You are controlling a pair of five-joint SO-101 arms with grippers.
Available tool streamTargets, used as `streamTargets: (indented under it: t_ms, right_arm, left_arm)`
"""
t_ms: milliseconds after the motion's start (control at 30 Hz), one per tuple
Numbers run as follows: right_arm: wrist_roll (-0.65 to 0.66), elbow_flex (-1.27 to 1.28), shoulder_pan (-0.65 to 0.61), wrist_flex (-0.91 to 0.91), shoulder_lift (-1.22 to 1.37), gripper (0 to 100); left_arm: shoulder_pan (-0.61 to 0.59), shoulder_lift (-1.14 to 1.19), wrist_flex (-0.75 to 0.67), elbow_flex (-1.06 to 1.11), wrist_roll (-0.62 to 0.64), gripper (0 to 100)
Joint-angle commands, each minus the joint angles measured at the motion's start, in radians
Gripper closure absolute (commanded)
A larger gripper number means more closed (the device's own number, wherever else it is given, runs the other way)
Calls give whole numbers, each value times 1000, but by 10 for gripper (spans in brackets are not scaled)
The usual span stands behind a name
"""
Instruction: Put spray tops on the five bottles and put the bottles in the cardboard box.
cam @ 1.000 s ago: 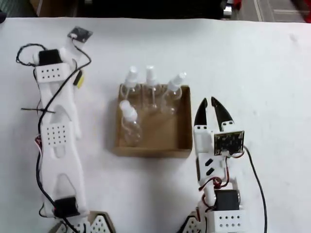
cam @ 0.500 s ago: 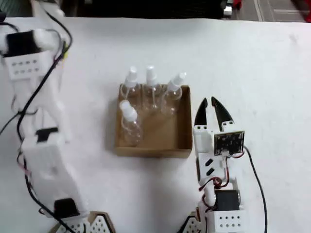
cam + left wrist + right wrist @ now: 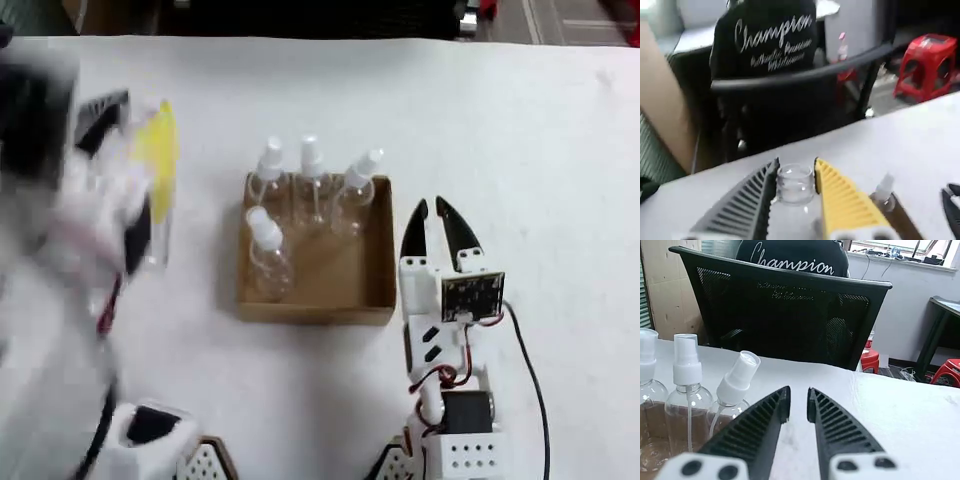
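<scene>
White table (image 3: 520,130), black chair (image 3: 790,315) behind. Left wrist view: bottle (image 3: 795,182) with uncapped neck, pinched in left gripper (image 3: 796,170). High view: that arm raised, blurred, left of box (image 3: 320,312). Right gripper (image 3: 430,210) low beside box, jaws slightly apart, empty. Box holds 4 capped bottles (image 3: 312,190).

The right gripper (image 3: 798,402), black jaws narrowly parted, hangs over a white table (image 3: 905,420) beside three spray-topped bottles (image 3: 686,407), a black mesh chair (image 3: 790,315) behind
</scene>
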Motion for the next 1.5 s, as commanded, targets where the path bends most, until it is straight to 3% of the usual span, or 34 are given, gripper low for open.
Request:
streamTargets:
  t_ms: [0, 133, 233, 367, 533, 633, 733, 833, 1033, 1133, 1233, 1467]
  right_arm:
    - [-6, -63, 1, 13, -10, 947]
    - [-9, -198, -10, 196, -10, 949]
    - [-9, -333, -10, 369, -10, 950]
    - [-21, -509, -24, 541, -10, 950]
    - [-94, -692, -185, 618, -12, 950]
    - [12, -775, -351, 615, -10, 950]
    - [226, -822, -552, 576, -10, 950]
    - [387, -856, -690, 575, -10, 963]
    - [402, -838, -811, 596, -8, 982]
    - [402, -796, -819, 596, -8, 982]
    - [410, -712, -812, 581, -8, 982]
    - [404, -506, -553, 361, -8, 982]
  left_arm:
    - [111, -154, -123, 157, 17, 978]
    - [245, -254, -287, 382, 66, 978]
    - [334, -311, -433, 551, 14, 978]
    - [360, -395, -589, 733, -77, 978]
    - [360, -512, -651, 833, -77, 978]
    - [360, -538, -672, 918, -77, 977]
    - [360, -565, -760, 1008, -74, 977]
    - [360, -622, -893, 1091, 17, 977]
    - [361, -680, -1195, 1321, 167, 976]
    - [363, -685, -1280, 1415, 206, 976]
    - [414, -687, -1250, 1432, 206, 977]
    - [552, -687, -1181, 1428, 203, 976]
